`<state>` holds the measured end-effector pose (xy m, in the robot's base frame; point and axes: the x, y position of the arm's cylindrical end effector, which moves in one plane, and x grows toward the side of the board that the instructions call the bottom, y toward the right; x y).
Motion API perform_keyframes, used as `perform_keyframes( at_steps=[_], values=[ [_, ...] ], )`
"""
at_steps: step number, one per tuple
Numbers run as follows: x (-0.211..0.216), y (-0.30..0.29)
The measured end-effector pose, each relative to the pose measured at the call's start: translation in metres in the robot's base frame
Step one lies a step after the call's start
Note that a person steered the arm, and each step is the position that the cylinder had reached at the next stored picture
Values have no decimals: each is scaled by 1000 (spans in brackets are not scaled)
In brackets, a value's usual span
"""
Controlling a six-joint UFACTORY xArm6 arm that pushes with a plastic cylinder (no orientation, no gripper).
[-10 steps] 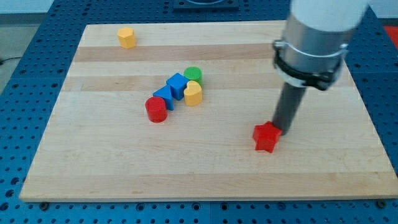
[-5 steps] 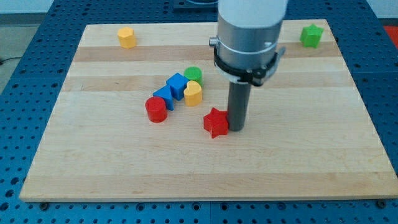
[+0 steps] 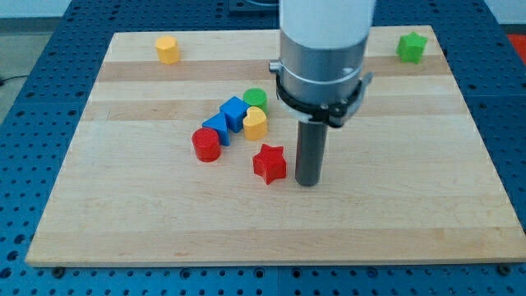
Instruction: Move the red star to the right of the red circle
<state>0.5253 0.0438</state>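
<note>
The red star point(image 3: 269, 163) lies on the wooden board point(image 3: 411, 214) near its middle. The red circle point(image 3: 206, 145) sits to the star's left, a short gap between them. My tip point(image 3: 307, 181) rests on the board just right of the star, a small gap apart from it. The wide grey arm body above hides part of the board's top middle.
Two blue blocks point(image 3: 227, 117), a yellow heart point(image 3: 256, 123) and a green circle point(image 3: 255, 99) cluster above and right of the red circle. A yellow block point(image 3: 168, 49) sits at the top left and a green star point(image 3: 412, 47) at the top right.
The red star has slid left across the board, from the right of centre to close beside the red circle. My tip followed it left and now stands slightly off it.
</note>
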Motion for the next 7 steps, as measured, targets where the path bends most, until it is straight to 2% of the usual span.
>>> perform_keyframes(
  at_steps=[1, 3, 4, 5, 6, 7],
  values=[
    [-16, -28],
    [-61, -40],
    [-37, -3],
    [-6, -9],
    [-35, -55],
    [-57, -76]
  ],
)
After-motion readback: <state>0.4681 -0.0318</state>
